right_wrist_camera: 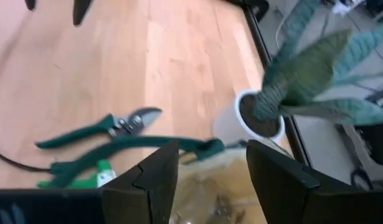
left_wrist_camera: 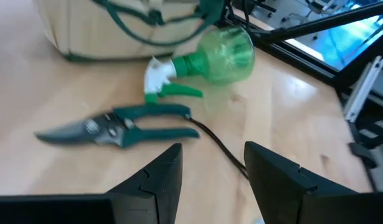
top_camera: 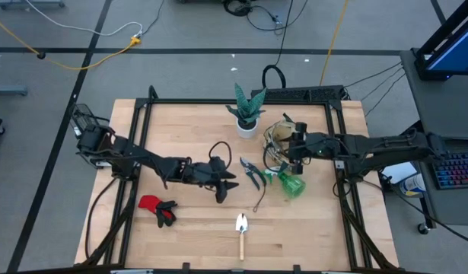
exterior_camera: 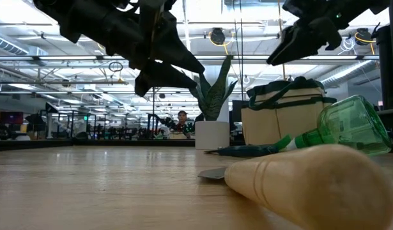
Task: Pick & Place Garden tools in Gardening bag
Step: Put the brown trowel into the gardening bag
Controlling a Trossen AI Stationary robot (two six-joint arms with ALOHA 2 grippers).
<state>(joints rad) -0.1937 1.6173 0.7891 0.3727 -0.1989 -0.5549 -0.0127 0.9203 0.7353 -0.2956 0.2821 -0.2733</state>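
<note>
Dark-green pruning shears (top_camera: 253,173) (left_wrist_camera: 116,127) lie flat near the table's middle. A green spray bottle (top_camera: 291,185) (left_wrist_camera: 216,56) lies on its side beside them. The beige gardening bag (top_camera: 278,141) (exterior_camera: 282,118) stands at the far right. A wooden-handled trowel (top_camera: 241,230) lies near the front edge, and red-and-black gloves (top_camera: 157,209) at the front left. My left gripper (top_camera: 230,185) (left_wrist_camera: 213,168) hovers open just left of the shears, holding nothing. My right gripper (top_camera: 283,152) (right_wrist_camera: 210,168) hangs open over the bag's mouth, also holding nothing.
A green plant in a white pot (top_camera: 249,114) (right_wrist_camera: 260,118) stands just left of the bag at the far side. A thin dark bent rod or cord (top_camera: 260,199) (left_wrist_camera: 222,149) lies by the shears' handles. Bare wood (top_camera: 180,137) spreads over the table's left and front.
</note>
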